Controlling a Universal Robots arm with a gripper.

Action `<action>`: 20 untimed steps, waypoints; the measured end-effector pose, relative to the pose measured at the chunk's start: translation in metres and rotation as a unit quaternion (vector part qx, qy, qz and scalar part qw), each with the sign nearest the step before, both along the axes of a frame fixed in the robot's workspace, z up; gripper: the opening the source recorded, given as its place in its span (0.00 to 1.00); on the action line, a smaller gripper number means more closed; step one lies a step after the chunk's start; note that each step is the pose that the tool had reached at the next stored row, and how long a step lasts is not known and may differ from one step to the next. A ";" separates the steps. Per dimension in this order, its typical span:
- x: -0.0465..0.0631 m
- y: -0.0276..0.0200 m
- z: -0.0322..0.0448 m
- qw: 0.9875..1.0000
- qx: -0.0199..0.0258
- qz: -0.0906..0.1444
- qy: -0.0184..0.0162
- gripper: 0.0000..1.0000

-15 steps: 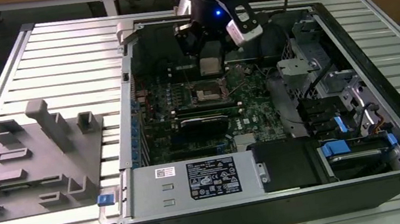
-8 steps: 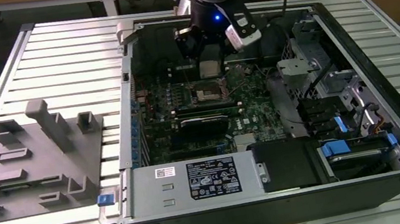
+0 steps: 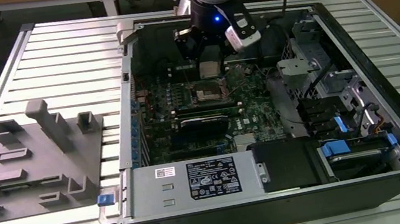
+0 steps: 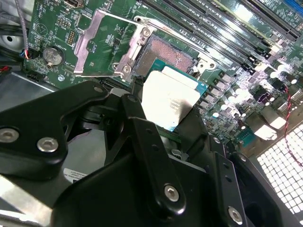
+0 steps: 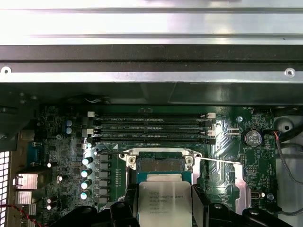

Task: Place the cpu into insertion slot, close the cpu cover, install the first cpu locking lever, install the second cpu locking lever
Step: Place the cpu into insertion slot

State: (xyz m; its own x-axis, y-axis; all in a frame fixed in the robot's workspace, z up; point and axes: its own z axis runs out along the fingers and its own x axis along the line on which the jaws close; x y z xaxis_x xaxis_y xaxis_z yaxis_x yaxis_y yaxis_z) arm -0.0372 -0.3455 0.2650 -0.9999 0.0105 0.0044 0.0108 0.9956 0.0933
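Your pincer (image 4: pixel 168 109) is clamped on the cpu (image 4: pixel 173 97), its black fingers (image 4: pixel 193 125) gripping two opposite edges and the silver top showing. Just past it, the slot (image 4: pixel 165 54) lies uncovered, its dark centre bare. The cover (image 4: pixel 134 47) is swung open, lying beside the slot on the green motherboard (image 4: pixel 47 28). In the exterior view, the open computer case (image 3: pixel 278 210) lies on the slatted table (image 3: pixel 55 44).

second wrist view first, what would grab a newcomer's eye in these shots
The silver cpu pinched in the black gripper, close to the bare insertion slot, with the cpu cover flipped open beside it. In the exterior view, the opened computer case lies on a slatted metal table.
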 end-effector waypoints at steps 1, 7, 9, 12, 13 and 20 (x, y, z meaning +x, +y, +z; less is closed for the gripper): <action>0.000 0.0000 0.0000 1.000 0.000 0.000 0.000 0.54; 0.000 0.0000 -0.0019 1.000 0.000 0.000 0.000 0.54; 0.000 0.0000 -0.0039 1.000 0.000 0.000 0.000 0.54; 0.000 0.0000 -0.0068 1.000 0.000 0.000 0.000 0.54; 0.000 0.0000 -0.0076 1.000 0.000 0.000 0.000 0.54; 0.000 0.0000 -0.0082 1.000 0.000 0.000 0.000 0.54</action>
State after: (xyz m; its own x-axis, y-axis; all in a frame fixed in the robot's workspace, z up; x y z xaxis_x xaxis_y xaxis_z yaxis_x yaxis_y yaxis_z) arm -0.0373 -0.3455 0.2568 -0.9999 0.0105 0.0044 0.0108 0.9955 0.0937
